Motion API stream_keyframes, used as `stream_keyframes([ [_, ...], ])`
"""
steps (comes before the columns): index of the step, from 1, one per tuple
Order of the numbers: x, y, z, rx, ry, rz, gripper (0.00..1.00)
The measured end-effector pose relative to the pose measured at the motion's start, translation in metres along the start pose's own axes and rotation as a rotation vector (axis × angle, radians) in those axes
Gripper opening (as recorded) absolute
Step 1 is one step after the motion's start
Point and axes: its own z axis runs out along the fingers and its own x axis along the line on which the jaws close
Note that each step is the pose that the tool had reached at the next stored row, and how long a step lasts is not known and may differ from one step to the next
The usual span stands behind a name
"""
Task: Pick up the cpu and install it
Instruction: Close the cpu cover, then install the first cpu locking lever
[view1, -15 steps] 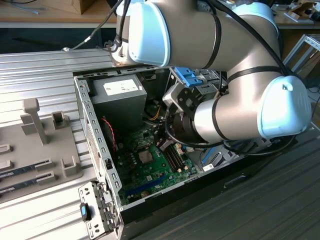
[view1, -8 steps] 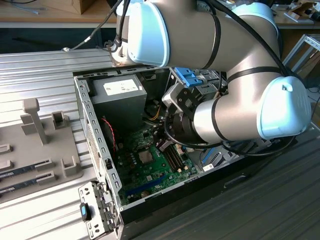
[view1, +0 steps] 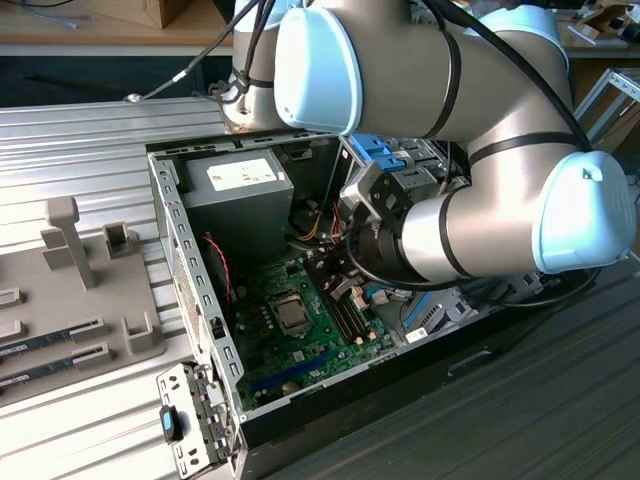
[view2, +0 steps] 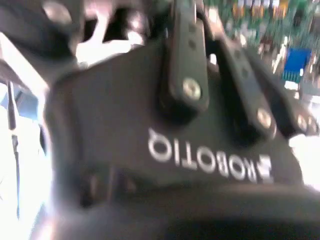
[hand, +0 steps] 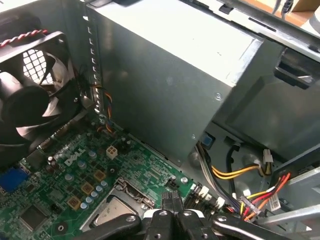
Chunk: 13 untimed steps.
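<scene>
Exterior view: an open computer case (view1: 190, 250) lies on a ribbed metal counter (view1: 70, 140), its green motherboard (view1: 300, 335) facing up; the cpu (view1: 293, 314), a silvery square, sits in the socket near the board's middle. The robot arm (view1: 430, 70) bends over the case, its wrist lowered inside, and the tool (view1: 335, 262) hangs above the board just beside the cpu, toward the exterior view's right, apparently not touching it. A grey power supply (view1: 235, 195) fills the far corner of the case, and a grey fixture (view1: 85, 280) with upright posts rests on the counter at the exterior view's left. Second wrist view: the tool's black body (view2: 150, 135) and its linkage bars lie close to the lens, heavily blurred. First wrist view: the fingers (hand: 167, 202) meet tip to tip, pressed together on nothing, over the board; the cpu (hand: 112, 212) lies in its socket directly beside them, with the case fan (hand: 30, 95) and coloured cables (hand: 250, 195) to either side.
</scene>
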Motion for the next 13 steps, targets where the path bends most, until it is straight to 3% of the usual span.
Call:
stream_keyframes([
  [8,-0.0008,-0.0009,-0.0003,0.0001,0.0019,0.001,0.11],
  [9,-0.0004,-0.0006,-0.0002,0.0071,0.0059,0.003,0.11],
  [10,0.0002,0.0000,0.0001,0.0263,0.0166,0.007,0.11],
  [13,0.0006,0.0019,0.0013,0.0729,0.0435,0.016,0.11],
])
